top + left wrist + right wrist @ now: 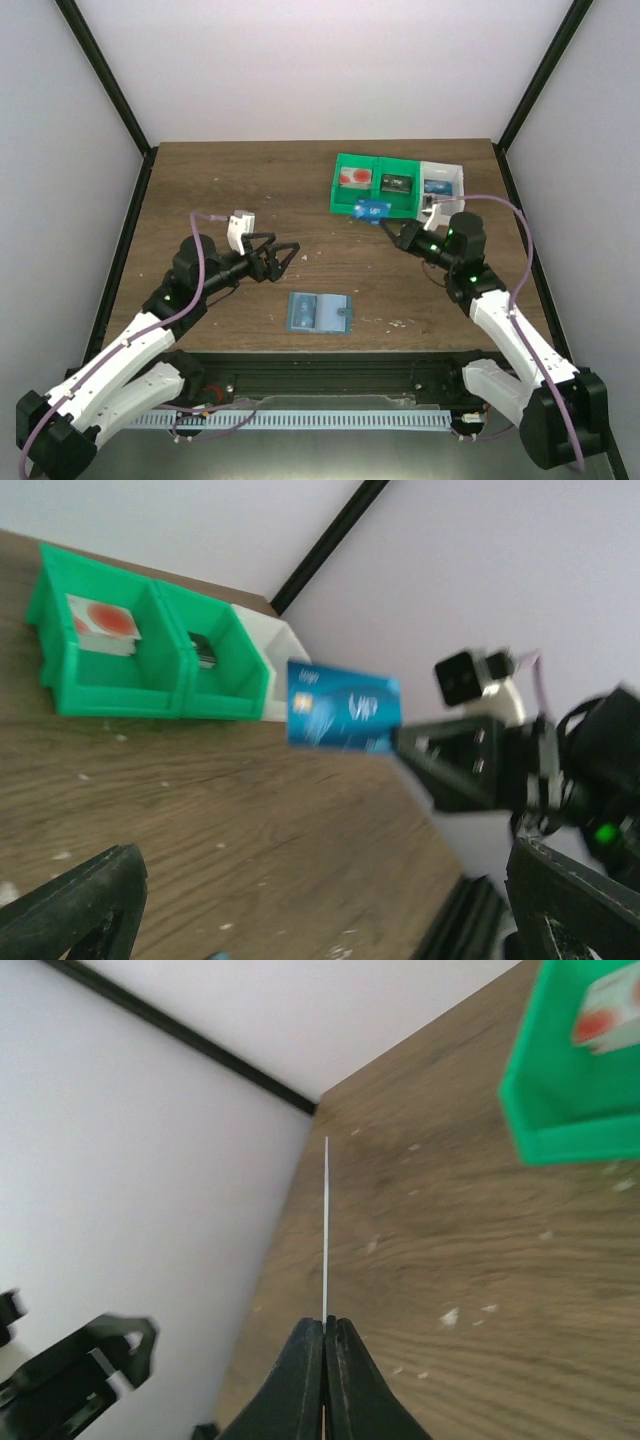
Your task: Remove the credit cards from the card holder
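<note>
The right gripper [324, 1325] is pinched shut on one edge of a blue credit card [343, 708], held just in front of the green bin [337, 190]. To drop it cleanly, I'd bring the card fully over a compartment before releasing. The left gripper [287, 257] stands wide open and empty, well left of the bin. The card holder [318, 313] lies flat well in front of it.

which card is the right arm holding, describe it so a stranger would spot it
Find the green and white bins at the far right of the table. Just in front of them, the right end effector is shut on a blue card. It alone is gripped off the wood, with white lettering on its face.
</note>
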`<state>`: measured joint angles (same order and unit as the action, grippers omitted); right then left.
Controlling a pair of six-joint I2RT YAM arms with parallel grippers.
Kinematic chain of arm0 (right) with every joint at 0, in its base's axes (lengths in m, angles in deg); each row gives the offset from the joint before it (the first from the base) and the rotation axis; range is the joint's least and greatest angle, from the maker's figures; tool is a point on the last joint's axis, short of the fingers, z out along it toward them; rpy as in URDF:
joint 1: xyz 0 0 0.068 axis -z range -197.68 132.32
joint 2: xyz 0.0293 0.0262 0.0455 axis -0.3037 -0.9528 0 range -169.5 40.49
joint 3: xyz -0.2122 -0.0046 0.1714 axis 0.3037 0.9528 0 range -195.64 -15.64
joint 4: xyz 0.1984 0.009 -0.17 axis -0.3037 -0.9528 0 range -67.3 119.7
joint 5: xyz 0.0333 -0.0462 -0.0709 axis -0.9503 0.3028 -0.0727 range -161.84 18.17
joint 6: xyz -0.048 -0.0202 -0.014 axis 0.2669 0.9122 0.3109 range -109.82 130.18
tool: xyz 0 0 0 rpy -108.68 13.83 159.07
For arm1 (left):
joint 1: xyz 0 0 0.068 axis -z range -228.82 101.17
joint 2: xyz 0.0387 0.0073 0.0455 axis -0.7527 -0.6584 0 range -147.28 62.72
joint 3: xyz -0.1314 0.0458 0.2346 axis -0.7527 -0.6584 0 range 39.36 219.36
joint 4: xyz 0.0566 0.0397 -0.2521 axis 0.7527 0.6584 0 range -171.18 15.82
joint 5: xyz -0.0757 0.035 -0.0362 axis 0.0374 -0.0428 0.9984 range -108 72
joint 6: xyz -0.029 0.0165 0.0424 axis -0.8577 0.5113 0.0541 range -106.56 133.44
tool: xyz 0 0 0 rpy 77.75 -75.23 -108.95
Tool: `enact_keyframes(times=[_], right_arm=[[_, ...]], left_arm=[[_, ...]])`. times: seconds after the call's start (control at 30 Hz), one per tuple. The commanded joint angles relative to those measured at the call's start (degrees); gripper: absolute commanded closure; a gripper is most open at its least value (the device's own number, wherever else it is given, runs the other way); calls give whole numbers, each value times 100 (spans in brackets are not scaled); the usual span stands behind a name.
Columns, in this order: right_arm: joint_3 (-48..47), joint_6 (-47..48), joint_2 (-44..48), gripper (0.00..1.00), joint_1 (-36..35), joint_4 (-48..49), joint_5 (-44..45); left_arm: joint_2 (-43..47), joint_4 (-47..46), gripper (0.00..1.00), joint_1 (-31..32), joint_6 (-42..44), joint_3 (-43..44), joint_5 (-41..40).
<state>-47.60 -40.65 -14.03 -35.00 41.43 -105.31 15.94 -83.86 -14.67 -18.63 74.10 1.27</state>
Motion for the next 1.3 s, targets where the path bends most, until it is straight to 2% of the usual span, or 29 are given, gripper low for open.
enact_keyframes(times=[0.0, 0.17, 0.3, 0.47, 0.7, 1.27], right_arm=[[-689, 1127, -141, 100, 694, -1548, -298], [-1264, 1706, -668, 100, 1409, -2284, -191], [-1673, 2095, -1085, 100, 1878, -2555, 496], [-2244, 2426, -1754, 99, 2718, -2638, 208], [-2976, 2792, -2939, 100, 2910, -2750, 514], [-5029, 3543, -5110, 100, 3155, -3583, 531]], left_arm=[[264, 722, 0, -6, 1327, 119, -199], [264, 1210, 0, -7, 2000, 165, -70], [350, 1319, 0, 11, 2269, 126, -207], [574, 1053, 0, 137, 2242, -274, -106], [789, 1040, 0, 360, 2538, -434, -692], [781, 1098, 0, 389, 2608, -522, -840]])
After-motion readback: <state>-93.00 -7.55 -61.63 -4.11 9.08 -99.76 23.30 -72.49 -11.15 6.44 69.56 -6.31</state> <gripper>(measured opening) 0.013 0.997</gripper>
